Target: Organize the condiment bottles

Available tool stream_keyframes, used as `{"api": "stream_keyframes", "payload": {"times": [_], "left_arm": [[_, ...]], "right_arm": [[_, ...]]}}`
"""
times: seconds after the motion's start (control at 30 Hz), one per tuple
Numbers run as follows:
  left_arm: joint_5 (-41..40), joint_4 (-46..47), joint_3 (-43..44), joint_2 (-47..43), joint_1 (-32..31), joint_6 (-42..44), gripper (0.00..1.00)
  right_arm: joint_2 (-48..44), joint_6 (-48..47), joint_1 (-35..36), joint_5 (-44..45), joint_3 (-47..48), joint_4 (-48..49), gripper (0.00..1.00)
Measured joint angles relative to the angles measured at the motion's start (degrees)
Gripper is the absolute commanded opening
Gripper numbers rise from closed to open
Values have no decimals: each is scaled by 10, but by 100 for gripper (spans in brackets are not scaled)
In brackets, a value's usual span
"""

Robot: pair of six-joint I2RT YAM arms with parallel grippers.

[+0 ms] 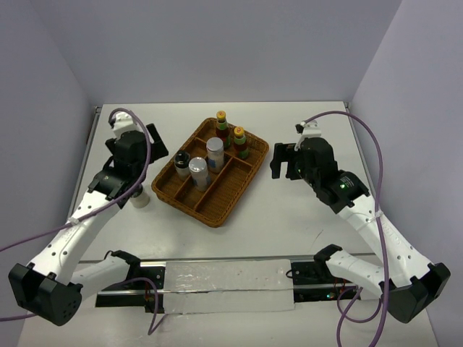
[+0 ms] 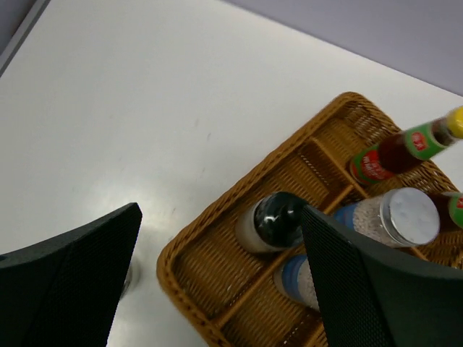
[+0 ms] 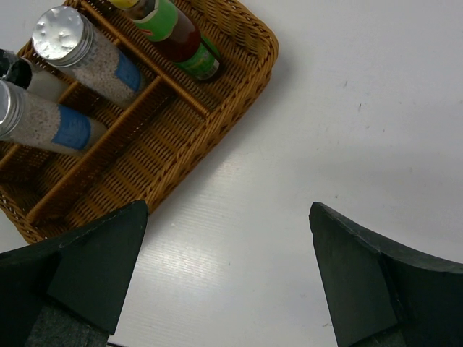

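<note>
The brown wicker tray holds two red sauce bottles in its far slot, two silver-lidded shakers in the middle slot, and one black-capped cream bottle in the left slot. A second pale bottle stands on the table left of the tray, partly under my left arm. My left gripper is open and empty high over bare table left of the tray. My right gripper is open and empty over bare table right of the tray.
The tray's near ends of all three slots hold nothing. Grey walls close in the table on three sides. A black rail with a clear plastic strip runs along the near edge between the arm bases.
</note>
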Motion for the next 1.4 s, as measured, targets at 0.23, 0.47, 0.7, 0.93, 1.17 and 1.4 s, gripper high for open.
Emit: {"api": "stream_keyframes", "payload": {"times": [0.23, 0.47, 0.7, 0.93, 1.17, 1.4], "left_arm": [[-82, -222, 38, -8, 1, -159, 100], [-119, -352, 32, -3, 1, -303, 100], [-149, -393, 16, 66, 2, -380, 100], [-143, -372, 16, 111, 37, -384, 100], [-113, -320, 5, 139, 73, -351, 99], [-76, -273, -6, 147, 89, -318, 100]], "right_arm": [[1, 0, 2, -13, -8, 14, 100], [5, 0, 2, -24, -17, 23, 100], [7, 0, 2, -25, -22, 31, 100], [11, 0, 2, -25, -24, 32, 100], [16, 0, 2, -26, -24, 33, 100], [31, 0, 2, -29, -24, 35, 100]]}}
